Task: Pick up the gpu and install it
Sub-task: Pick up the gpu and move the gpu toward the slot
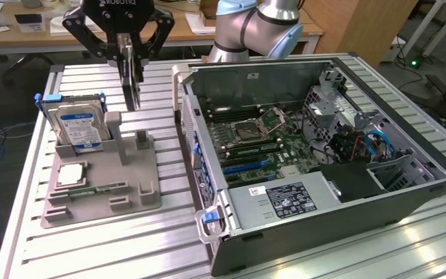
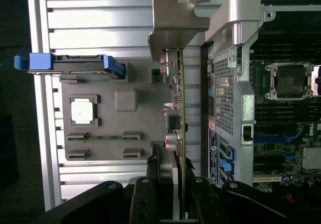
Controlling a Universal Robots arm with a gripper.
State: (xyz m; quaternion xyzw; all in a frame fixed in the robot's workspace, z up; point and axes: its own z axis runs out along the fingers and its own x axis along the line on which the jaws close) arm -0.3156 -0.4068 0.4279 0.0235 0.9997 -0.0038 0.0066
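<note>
The gpu [image 1: 133, 81] hangs edge-on in the air, a thin card held upright above the grey holder tray [image 1: 134, 200] at the exterior view's left. My gripper [image 1: 132, 51] is shut on its upper edge. In the wrist view the gpu [image 2: 179, 108] runs as a thin green line away from my gripper [image 2: 179, 186], with its silver end bracket [image 2: 173, 25] at the far end. It hovers between the tray and the open computer case [image 1: 409, 197], clear of both. The motherboard [image 1: 258, 139] lies exposed inside the case.
On the tray stand a silver hard drive with a blue label [image 1: 79, 125], a processor chip [image 1: 69, 174] and a narrow memory stick [image 1: 99, 189]. Two grey posts [image 1: 141, 142] of the tray rise below the card. The slatted metal table [image 1: 91, 250] carries everything.
</note>
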